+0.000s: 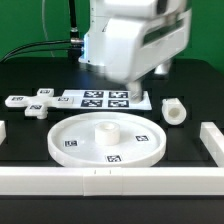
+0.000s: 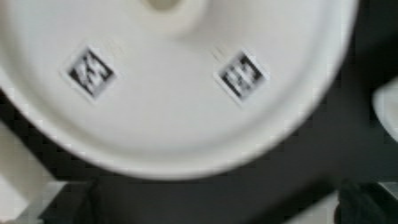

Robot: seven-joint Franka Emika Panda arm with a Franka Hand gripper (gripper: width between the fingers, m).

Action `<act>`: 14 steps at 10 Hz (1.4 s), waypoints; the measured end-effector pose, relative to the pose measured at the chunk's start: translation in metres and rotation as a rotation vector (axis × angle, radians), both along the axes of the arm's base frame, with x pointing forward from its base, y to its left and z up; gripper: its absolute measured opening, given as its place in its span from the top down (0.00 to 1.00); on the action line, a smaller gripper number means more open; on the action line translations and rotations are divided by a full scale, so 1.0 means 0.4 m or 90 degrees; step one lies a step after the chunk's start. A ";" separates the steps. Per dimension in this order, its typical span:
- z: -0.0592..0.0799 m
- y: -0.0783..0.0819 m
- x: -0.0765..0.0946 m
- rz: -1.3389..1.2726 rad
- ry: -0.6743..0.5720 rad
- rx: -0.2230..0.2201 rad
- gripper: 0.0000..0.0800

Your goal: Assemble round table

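Front bar: long, white, along the near edge of the black table.
Round disc: flat on the table just behind the bar, rim up, raised hub at centre.
Cross-shaped foot: behind the disc on the exterior view's left, apart from it.
Leg: on the exterior view's right, apart from the disc.
Marker board: behind the disc.
Gripper: low over the marker board; spread.
Wrist view: the disc fills the frame, with two square tags; fingers not discernible.
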State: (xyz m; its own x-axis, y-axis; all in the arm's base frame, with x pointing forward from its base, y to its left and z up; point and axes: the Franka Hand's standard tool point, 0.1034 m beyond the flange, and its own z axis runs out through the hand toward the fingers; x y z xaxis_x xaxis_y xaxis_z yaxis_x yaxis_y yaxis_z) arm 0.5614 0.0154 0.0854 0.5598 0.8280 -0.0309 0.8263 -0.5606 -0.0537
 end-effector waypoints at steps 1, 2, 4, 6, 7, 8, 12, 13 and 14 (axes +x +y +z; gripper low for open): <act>-0.020 -0.022 0.008 0.003 0.004 0.002 0.19; -0.042 -0.040 0.013 0.012 0.009 0.005 0.19; -0.087 -0.073 0.033 0.016 0.016 0.010 0.19; -0.123 -0.110 0.031 0.016 0.026 0.014 0.19; -0.131 -0.126 0.024 0.011 0.025 0.014 0.19; -0.139 -0.129 0.008 0.008 0.029 0.015 0.19; -0.130 -0.125 -0.010 0.008 0.025 0.014 0.19; -0.129 -0.124 -0.011 0.008 0.025 0.014 0.19; -0.127 -0.125 -0.021 0.007 0.023 0.013 0.19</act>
